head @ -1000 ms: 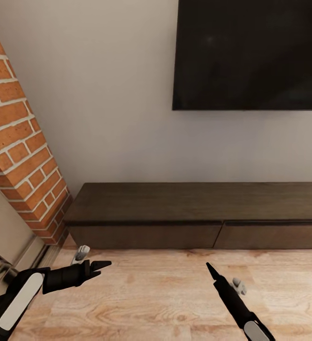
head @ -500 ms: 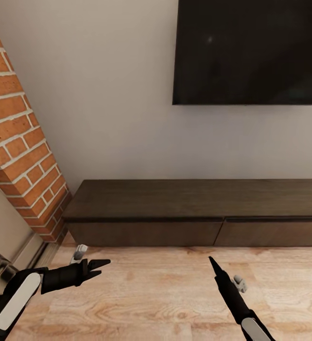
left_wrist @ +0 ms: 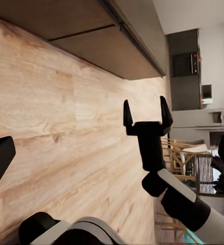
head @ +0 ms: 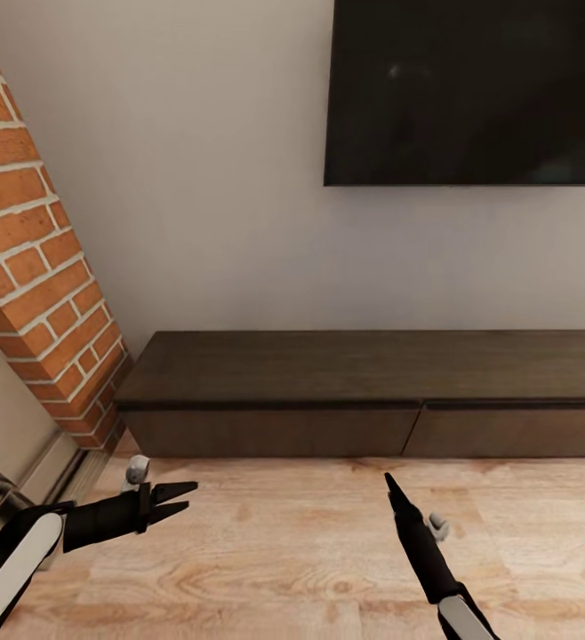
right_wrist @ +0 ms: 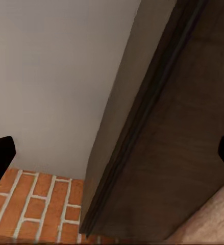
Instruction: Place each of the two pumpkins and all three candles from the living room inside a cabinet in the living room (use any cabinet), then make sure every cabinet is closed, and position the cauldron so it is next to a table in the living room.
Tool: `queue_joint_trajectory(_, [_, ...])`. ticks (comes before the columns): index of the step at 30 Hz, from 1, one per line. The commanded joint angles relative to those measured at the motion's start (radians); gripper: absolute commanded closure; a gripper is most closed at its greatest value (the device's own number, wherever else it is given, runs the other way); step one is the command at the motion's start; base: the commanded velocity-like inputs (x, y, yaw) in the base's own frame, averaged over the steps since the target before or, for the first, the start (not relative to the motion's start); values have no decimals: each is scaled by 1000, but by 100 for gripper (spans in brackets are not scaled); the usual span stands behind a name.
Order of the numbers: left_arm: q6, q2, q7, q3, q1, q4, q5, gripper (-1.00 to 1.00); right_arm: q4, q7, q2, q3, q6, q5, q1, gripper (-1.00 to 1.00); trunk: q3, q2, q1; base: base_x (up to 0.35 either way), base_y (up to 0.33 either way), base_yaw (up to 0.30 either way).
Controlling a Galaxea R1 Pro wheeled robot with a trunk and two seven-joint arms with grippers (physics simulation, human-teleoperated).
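Head view frames, set against those from a second ago, show the whole scene sliding a little: the flat black wall-mounted screen [head: 470, 89] sits higher in the picture and the long, low dark-brown wooden cabinet [head: 364, 391] has also crept upward, so the camera itself has shifted rather than the furniture. Both arms have drawn slightly higher and leftward in the picture. I judge this as the robot settling its stance in front of the cabinet, with no drawer yet touched.

The left gripper [head: 175, 500] hangs over the pale wood-plank floor [head: 284, 551], near the red brick column [head: 35, 267], its two black fingers spread apart and holding nothing. The right gripper [head: 390, 487] is seen edge-on from the head; the left wrist view shows it [left_wrist: 145, 115] with both prongs parted and empty.

The cabinet stands against the grey wall, its matte top bare, its two plain handle-less fronts flush and shut, split by one thin seam. From the right wrist view its dark front and a shadowed groove under the top [right_wrist: 157, 127] are close ahead, which looks like the only purchase for pulling a front out.
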Motion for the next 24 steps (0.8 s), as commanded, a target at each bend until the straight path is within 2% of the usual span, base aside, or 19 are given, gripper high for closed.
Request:
queue_joint_trajectory(1, [4, 7, -24, -2, -1, 0, 1, -100, 1, 14, -2, 8, 12, -28, -1, -100, -4, -8, 4, 0, 0, 0])
queue_joint_trajectory(5, [4, 37, -91, -4, 0, 1, 2, -100, 2, 33, -2, 8, 51, -137, -1, -100, -17, -36, 19, 0, 0, 0])
queue_joint_trajectory(7, [4, 45, -118, -5, 0, 1, 1, -100, 0, 37, -2, 9, 52, -158, -1, -100, -23, -50, 27, 0, 0, 0])
queue_joint_trajectory(10, [4, 50, -143, -4, 1, 1, 1, -100, 0, 40, -2, 12, 52, -170, -1, -100, -32, -71, 38, 0, 0, 0])
queue_joint_trajectory(17, [4, 51, -153, -5, 1, 0, 1, -100, 7, 41, -2, 12, 54, -179, -1, -100, -54, -120, 65, 0, 0, 0])
queue_joint_trajectory(24, [4, 50, -155, -8, 1, 0, 1, -100, 17, 2, -1, 9, 56, -179, -1, -100, -76, -169, 92, 0, 0, 0])
